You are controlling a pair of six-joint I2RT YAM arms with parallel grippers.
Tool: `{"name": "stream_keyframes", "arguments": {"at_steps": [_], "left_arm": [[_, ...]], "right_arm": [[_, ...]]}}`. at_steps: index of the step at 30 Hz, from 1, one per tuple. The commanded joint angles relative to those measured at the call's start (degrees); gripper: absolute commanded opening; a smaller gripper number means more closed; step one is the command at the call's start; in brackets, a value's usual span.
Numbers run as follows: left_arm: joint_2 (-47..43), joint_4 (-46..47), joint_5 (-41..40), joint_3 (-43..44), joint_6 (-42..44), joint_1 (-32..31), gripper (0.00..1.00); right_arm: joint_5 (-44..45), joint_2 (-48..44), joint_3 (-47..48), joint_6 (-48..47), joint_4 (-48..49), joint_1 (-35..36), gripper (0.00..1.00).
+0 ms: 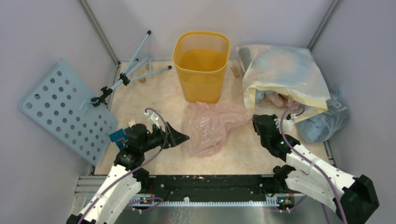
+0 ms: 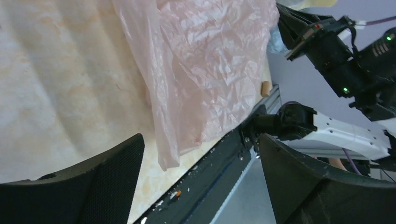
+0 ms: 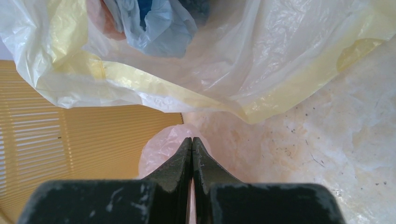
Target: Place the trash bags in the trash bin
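No readable text anywhere. The faint print on the pink trash bag (image 1: 212,126) and the dark marking on the grey-blue bag (image 1: 327,119) are both too small to make out.

Counter (image 1: 161,95) is beige marbled stone-look, with some specks and crumbs in the wrist views. Walls are plain pale grey with metal corner posts. A light blue perforated panel (image 1: 65,112) leans on the left wall, with a small tripod (image 1: 133,70) beside it.

Trash bin (image 1: 203,86) is upright at the back centre. The pink bag hangs crumpled from the right claw just in front of the bin's foot, outside it. A whitish-yellow sack (image 1: 280,74) sits right of the bin, and the grey-blue bag is at the far right edge.

Left claw (image 1: 173,132) has its jaws spread wide, holds nothing, and sits just left of the pink bag. Right claw (image 3: 192,142) is fully closed with its tips at the bag's right corner. Some film is pinched.
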Motion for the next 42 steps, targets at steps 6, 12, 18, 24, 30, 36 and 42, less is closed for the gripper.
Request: {"name": "stream_keyframes", "arguments": {"at_steps": [6, 12, 18, 24, 30, 36, 42], "left_arm": [[-5.99, 3.04, 5.27, -5.62, -8.24, -0.38, 0.96], [-3.40, 4.97, 5.63, -4.76, -7.09, -0.70, 0.94], [-0.09, 4.28, 3.45, 0.22, -0.62, -0.72, 0.95], [7.45, 3.99, 1.08, 11.57, 12.39, -0.73, 0.98], [13.32, 19.54, 5.50, 14.87, 15.21, -0.88, 0.99], [21.44, 25.20, 3.46, 20.21, 15.94, -9.88, 0.99], [27.74, 24.06, -8.27, 25.85, 21.54, -19.20, 0.99]], "right_arm": [[-4.80, 1.08, 3.32, -12.21, 13.70, -0.15, 0.00], [-3.61, 3.85, 11.87, -18.68, 14.02, 1.41, 0.00], [-4.82, 9.16, 22.28, -32.78, 18.88, 4.61, 0.00], [-22.16, 12.82, 26.92, -53.00, 24.27, 5.42, 0.00], [-36.34, 12.53, 26.43, -62.24, 24.19, 5.42, 0.00], [-30.40, 12.42, 26.55, -56.83, 21.82, 5.41, 0.00], [-31.57, 14.14, 26.31, -53.47, 23.70, 5.89, 0.00]]}}
